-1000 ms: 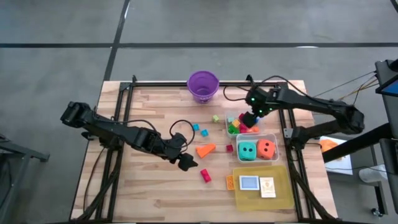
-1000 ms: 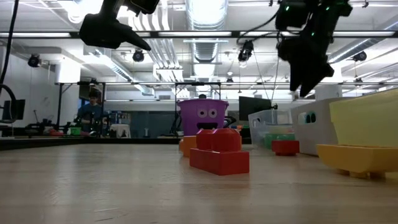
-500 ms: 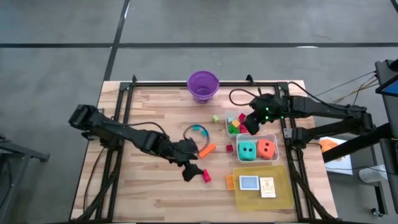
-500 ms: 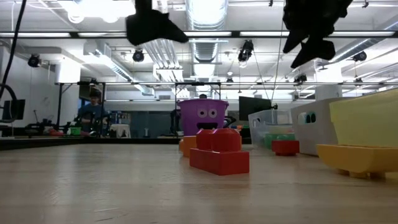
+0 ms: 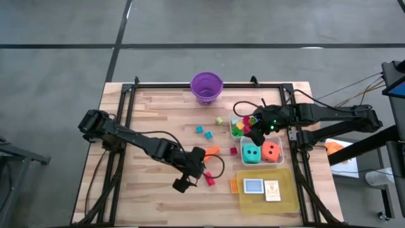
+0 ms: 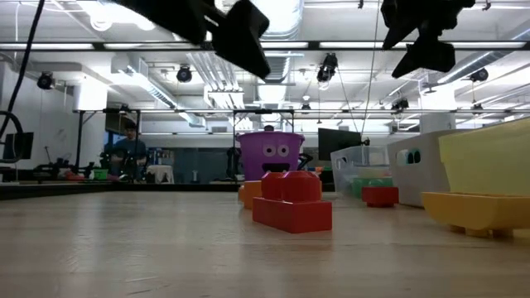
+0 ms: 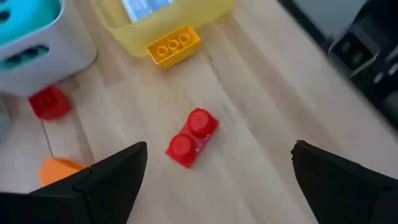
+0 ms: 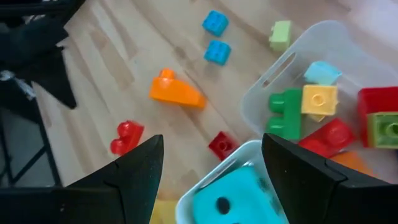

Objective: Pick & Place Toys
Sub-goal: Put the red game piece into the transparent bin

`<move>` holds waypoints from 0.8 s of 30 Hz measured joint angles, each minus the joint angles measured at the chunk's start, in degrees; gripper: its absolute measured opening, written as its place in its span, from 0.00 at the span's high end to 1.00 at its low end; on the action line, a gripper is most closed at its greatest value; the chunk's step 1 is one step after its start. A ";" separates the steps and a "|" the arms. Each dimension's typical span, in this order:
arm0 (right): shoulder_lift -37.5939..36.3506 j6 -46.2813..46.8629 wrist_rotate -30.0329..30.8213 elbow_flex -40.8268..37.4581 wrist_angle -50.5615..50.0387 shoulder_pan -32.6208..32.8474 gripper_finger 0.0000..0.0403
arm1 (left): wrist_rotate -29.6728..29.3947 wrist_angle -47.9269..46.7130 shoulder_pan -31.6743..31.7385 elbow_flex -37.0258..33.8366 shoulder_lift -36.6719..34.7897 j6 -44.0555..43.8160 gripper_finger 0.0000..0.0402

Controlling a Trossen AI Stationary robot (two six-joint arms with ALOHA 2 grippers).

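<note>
My left gripper [image 5: 183,182] hangs above the counter [image 5: 152,120] near the front middle, its fingers [image 7: 109,180] spread wide and holding nothing; the red two-stud block [image 5: 209,179] lies on the wood just right of it, with the orange wedge [image 5: 211,151] a little farther back; my right gripper [image 5: 256,134] hovers over the clear tubs at the right, its fingers [image 8: 134,174] partly apart and empty; the far tub [image 5: 235,119] holds mixed small blocks, the near tub [image 5: 261,140] holds the teal die [image 5: 252,152] and the orange die [image 5: 271,151]; two blue blocks [image 5: 202,131] sit mid-counter; the yellow tray [image 5: 285,196] carries small cards [image 5: 254,186]; the purple bucket [image 5: 207,87] stands at the far edge
</note>
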 joint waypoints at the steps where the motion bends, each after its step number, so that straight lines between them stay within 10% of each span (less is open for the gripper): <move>1: 0.02 1.19 -0.01 0.00 0.36 1.18 0.34 | -0.02 0.09 0.02 0.00 0.54 2.27 0.04; 12: -1.99 4.74 11.63 0.02 16.15 17.68 0.34 | -0.61 6.58 0.21 -0.11 10.75 5.81 0.04; 24: -2.14 5.88 12.36 0.02 17.29 18.88 0.34 | 2.03 8.86 1.76 0.16 16.01 8.16 0.08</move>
